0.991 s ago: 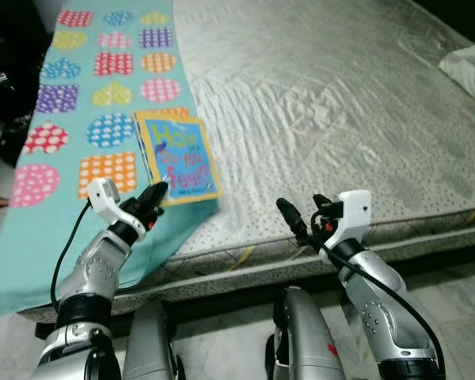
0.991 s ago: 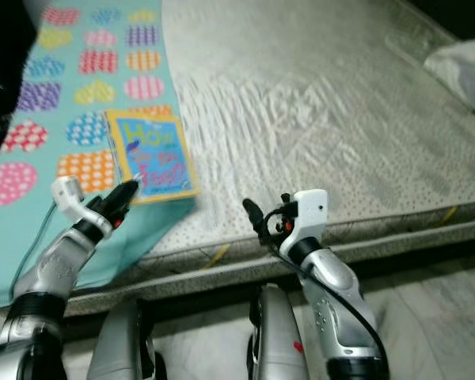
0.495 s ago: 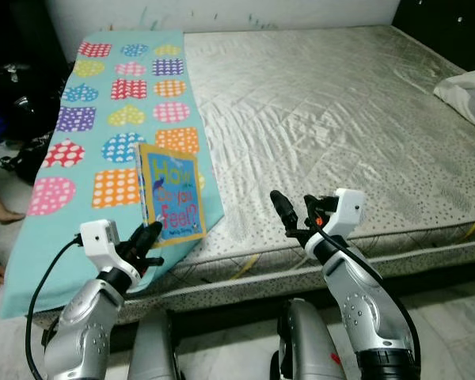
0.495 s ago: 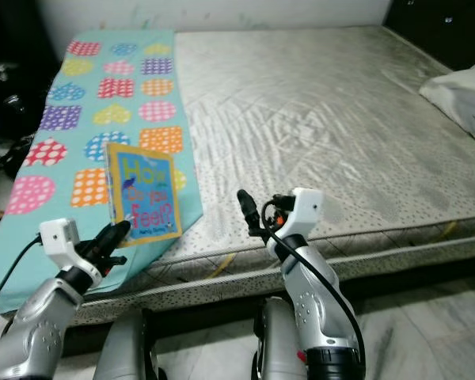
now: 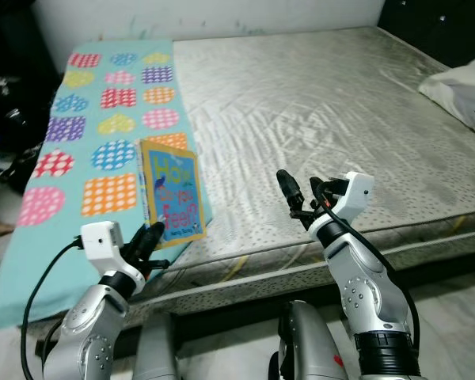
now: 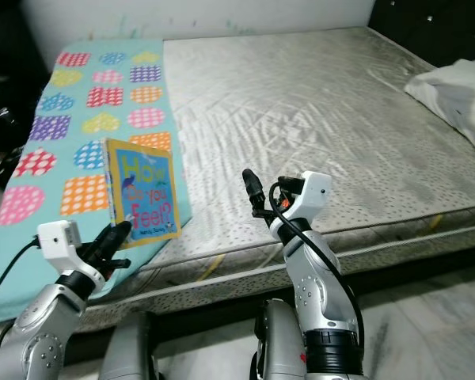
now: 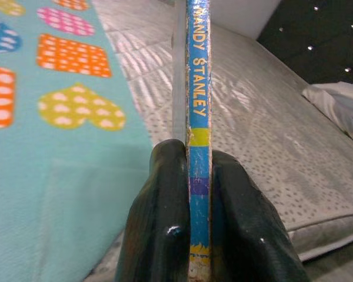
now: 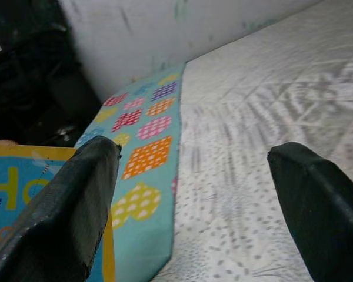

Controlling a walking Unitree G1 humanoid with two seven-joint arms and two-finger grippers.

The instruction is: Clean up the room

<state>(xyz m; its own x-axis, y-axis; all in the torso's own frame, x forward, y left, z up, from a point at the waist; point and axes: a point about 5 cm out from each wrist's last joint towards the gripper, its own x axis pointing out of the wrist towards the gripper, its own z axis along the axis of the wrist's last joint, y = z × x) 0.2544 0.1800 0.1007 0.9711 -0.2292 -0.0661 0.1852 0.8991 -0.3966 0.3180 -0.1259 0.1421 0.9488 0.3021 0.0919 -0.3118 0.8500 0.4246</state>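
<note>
My left gripper (image 5: 150, 237) is shut on the lower edge of a blue and yellow children's book (image 5: 171, 189), holding it upright above the near left part of the bed. In the left wrist view the book's spine (image 7: 198, 106) stands pinched between the two black fingers (image 7: 159, 235). My right gripper (image 5: 291, 195) hovers open over the mattress's front edge, to the right of the book, with nothing between its fingers (image 8: 76, 200).
A teal blanket (image 5: 95, 134) with coloured dotted hearts and circles covers the left strip of the grey mattress (image 5: 317, 103). A white pillow (image 5: 463, 87) lies at the far right. Dark clutter (image 5: 8, 119) sits on the floor left of the bed.
The head camera has risen and drawn back, so more of the bed shows. The left gripper keeps the book, now lifted upright off the blanket; the right gripper stays open.
</note>
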